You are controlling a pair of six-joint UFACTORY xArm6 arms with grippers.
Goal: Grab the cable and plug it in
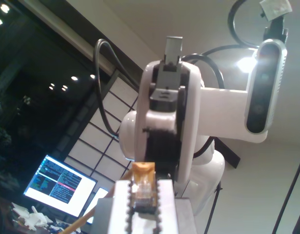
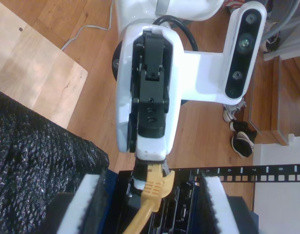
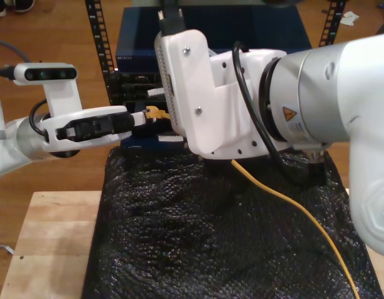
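Clenched on the plug end of the cable (image 1: 142, 191), my first tool (image 1: 142, 187) has its toothed fingers (image 1: 121, 204) on either side of the clear connector and its orange boot. In the exterior view this tool (image 3: 142, 117) reaches in from the exterior view's left, holding the plug in the air between my second tool's open fingers.

My second tool (image 2: 152, 180) is released: its white pads (image 2: 91, 200) stand wide apart, and the cable (image 2: 151, 187) runs between them, touching neither. In the exterior view it (image 3: 179, 87) bulks so close to the camera that it hides the cable's middle stretch and part of the rack; its fingertips are hard to make out there.

From under that tool the yellow cable (image 3: 292, 208) runs slack across the black mat (image 3: 198, 243) on the wooden bench (image 3: 48, 237), cut off at the lower edge on the exterior view's right.
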